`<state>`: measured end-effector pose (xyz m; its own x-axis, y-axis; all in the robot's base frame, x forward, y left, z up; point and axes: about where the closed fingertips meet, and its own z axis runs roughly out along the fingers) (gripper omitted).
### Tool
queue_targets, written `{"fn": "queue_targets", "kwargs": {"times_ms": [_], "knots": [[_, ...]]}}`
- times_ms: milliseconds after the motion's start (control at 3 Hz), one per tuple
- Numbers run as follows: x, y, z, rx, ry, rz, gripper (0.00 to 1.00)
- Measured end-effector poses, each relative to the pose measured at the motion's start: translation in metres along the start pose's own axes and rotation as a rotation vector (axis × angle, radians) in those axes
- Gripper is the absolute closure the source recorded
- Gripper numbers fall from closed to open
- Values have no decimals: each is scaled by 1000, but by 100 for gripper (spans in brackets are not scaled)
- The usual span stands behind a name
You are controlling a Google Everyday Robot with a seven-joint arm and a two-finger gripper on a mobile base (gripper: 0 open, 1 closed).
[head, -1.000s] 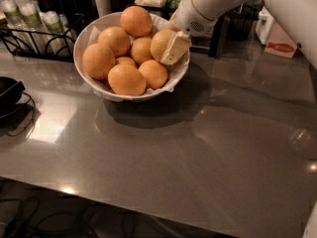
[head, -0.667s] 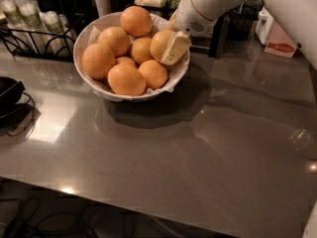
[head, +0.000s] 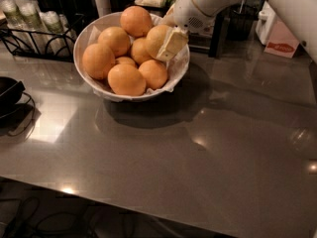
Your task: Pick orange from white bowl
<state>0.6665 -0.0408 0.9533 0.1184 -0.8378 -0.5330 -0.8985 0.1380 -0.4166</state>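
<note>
The white bowl, lined with crinkled white paper, sits at the back left of the grey table and holds several oranges. My gripper reaches in from the upper right over the bowl's right rim. Its fingers are closed around the large, paler orange at the right side of the bowl. That orange is being lifted from among the others, touching the fruit beside it. My white arm hides the bowl's far right rim.
Black wire racks with cups stand behind the bowl at the left. A black object with cables lies at the left edge. A white and red carton stands at the back right. The grey table stretches toward me.
</note>
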Motion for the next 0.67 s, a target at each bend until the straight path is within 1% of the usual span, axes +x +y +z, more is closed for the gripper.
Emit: {"fn": "queue_targets", "kwargs": {"times_ms": [333, 667], "knots": [[-21, 0, -28, 48, -72, -18, 100], [-34, 0, -54, 82, -133, -17, 100]]}}
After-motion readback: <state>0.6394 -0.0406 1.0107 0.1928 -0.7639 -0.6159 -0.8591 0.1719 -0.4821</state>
